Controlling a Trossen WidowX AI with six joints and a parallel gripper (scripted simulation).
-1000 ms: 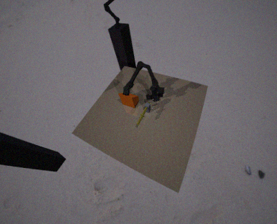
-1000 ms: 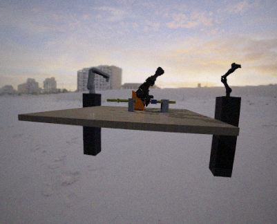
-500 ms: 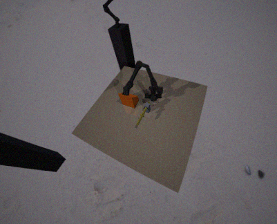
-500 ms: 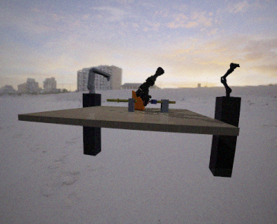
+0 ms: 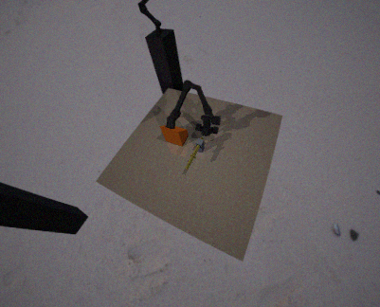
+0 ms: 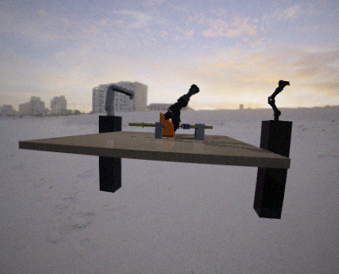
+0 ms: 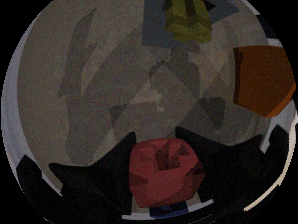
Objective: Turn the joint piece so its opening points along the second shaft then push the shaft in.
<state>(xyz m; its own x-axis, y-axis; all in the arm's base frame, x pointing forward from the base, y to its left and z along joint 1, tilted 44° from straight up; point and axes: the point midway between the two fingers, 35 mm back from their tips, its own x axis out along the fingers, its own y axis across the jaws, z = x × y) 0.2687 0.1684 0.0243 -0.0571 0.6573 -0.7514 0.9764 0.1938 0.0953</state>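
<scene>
So the gripper point(image 7: 162, 185) is clamped on the red joint piece point(image 7: 165, 172) right now, you can see the red lump sitting between the two dark fingers at the bottom of the wrist view. From the side, that joint piece sits between the two grey blocks, roughly mid-table, with the arm point(image 6: 180, 105) reaching down onto it.

Looks to me like we're in step one, the turn-the-joint part. Ahead of the gripper in the wrist view there's a grey-blue block point(image 7: 180, 12) with the yellow-green shaft end point(image 7: 188, 15) poking out of it, which I'd guess is the sliding shaft. Can't tell from here whether the opening is lined up with it, the red piece is too blocky to read.

Next move, as I see it: finish swinging the joint until its opening faces straight down that shaft, then let go cleanly without nudging it back off line.

Other stuff around: the orange robot base point(image 5: 174, 135) is just beside the joint, and it shows up on the right edge of the wrist view too, so there's not much room on that side. The long yellow shaft point(image 5: 191, 160) runs out toward the middle of the tan table point(image 5: 231, 199). Black posts with other robot arms on them stand well away, not in the way
</scene>
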